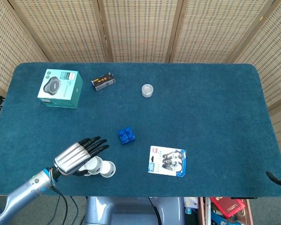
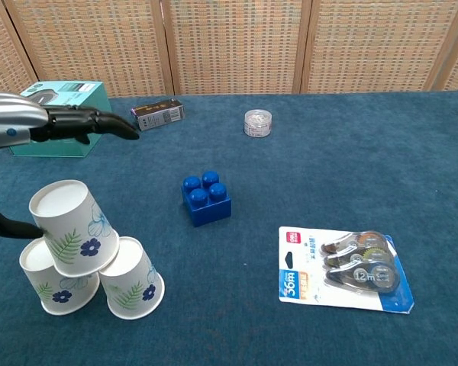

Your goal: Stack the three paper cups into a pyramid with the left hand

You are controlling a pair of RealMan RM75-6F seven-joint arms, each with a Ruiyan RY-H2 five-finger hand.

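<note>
Three white paper cups with blue flowers stand mouth-down at the table's near left. Two form the base, the left cup (image 2: 55,284) and the right cup (image 2: 136,280). The third cup (image 2: 71,227) sits tilted on top, between them. My left hand (image 2: 57,126) hovers over the stack with its fingers (image 2: 107,124) stretched out straight, holding nothing. Its thumb (image 2: 11,227) reaches the top cup's left side. In the head view the left hand (image 1: 77,156) covers only part of the cups (image 1: 103,168). Dark bits of the right hand (image 1: 277,179) show off the table's right edge.
A blue toy brick (image 2: 206,198) lies right of the stack, and a pack of correction tapes (image 2: 342,268) further right. A teal box (image 2: 57,114), a small dark box (image 2: 157,113) and a round clear tin (image 2: 257,122) sit toward the back.
</note>
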